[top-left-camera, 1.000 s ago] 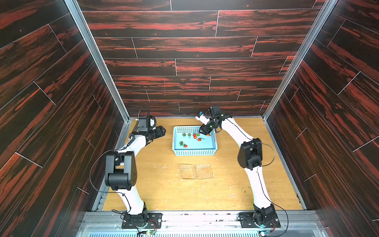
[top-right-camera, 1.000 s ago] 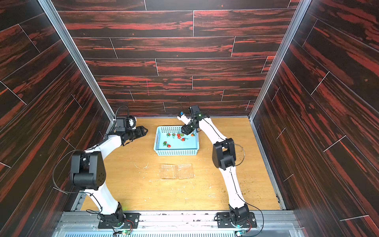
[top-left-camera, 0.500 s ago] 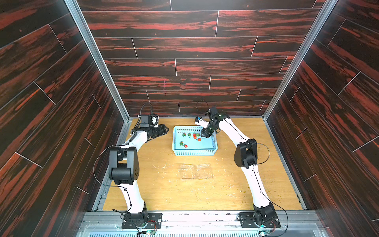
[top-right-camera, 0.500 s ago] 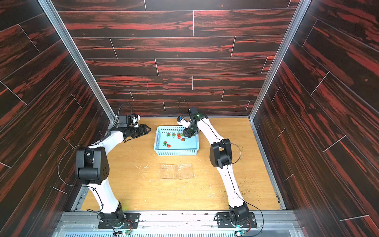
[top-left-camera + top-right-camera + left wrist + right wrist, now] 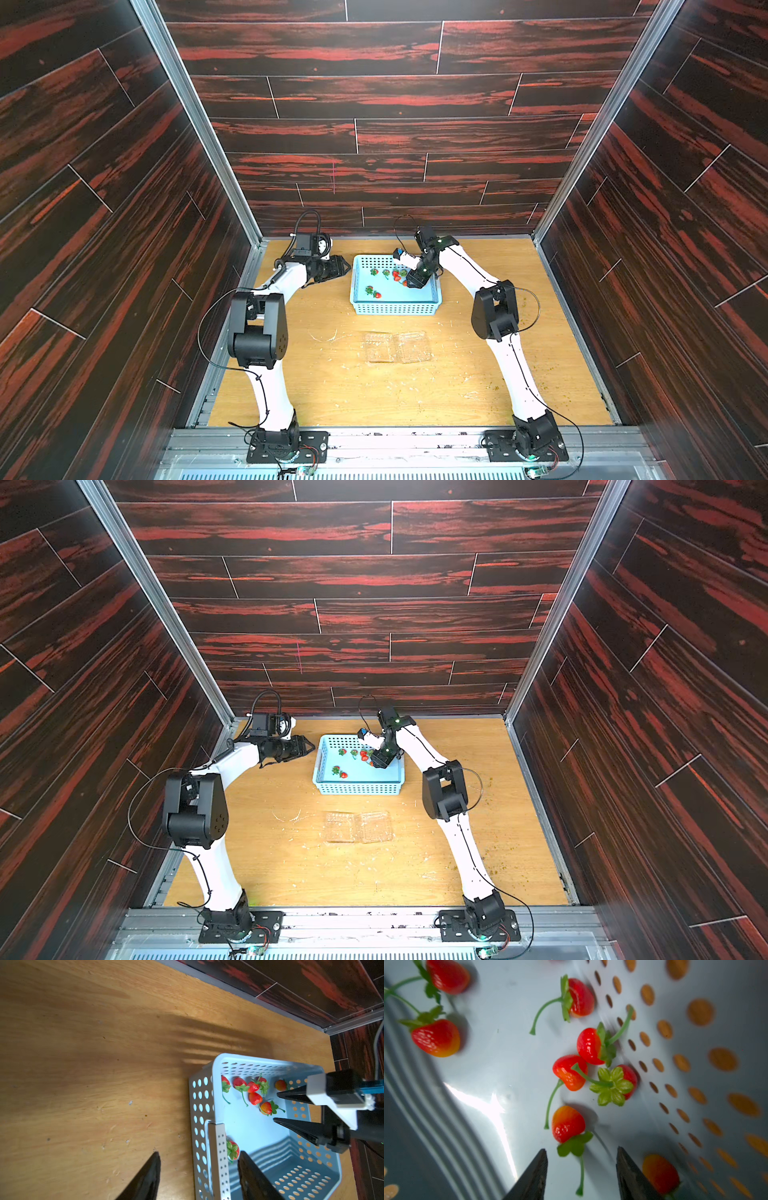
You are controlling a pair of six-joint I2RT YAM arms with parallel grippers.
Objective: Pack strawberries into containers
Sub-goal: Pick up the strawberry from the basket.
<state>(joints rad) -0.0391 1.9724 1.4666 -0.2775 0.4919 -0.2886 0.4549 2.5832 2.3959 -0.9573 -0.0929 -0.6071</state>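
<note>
Clear plastic lies nearest: the clamshell container (image 5: pixel 397 347) is opened flat, its two halves side by side and empty, on the wooden worktop (image 5: pixel 332 395) between the two arms. Beyond it and well apart from it stands a light blue perforated basket (image 5: pixel 395 308). All the strawberries (image 5: pixel 372 292) in view lie on the basket's floor, two toward its left wall and the rest spread along the far side.

The right tool (image 5: pixel 415 282) reaches down into the basket at that far group. In the right wrist view its jaws stand partly open, tips low over the basket floor, and grip nothing. One berry (image 5: pixel 568 1124) lies just ahead of the gap, its green cap and stem pointing in between the fingertips, and neither fingertip touches it. Another lies beside one finger, close to the perforated wall.

Farther back, the left tool (image 5: pixel 345 266) hangs just beside the basket's left wall, pointing toward it. Its jaws are apart and empty. In the left wrist view the wall shows between the two fingers, but I cannot tell whether either finger touches it.
</note>
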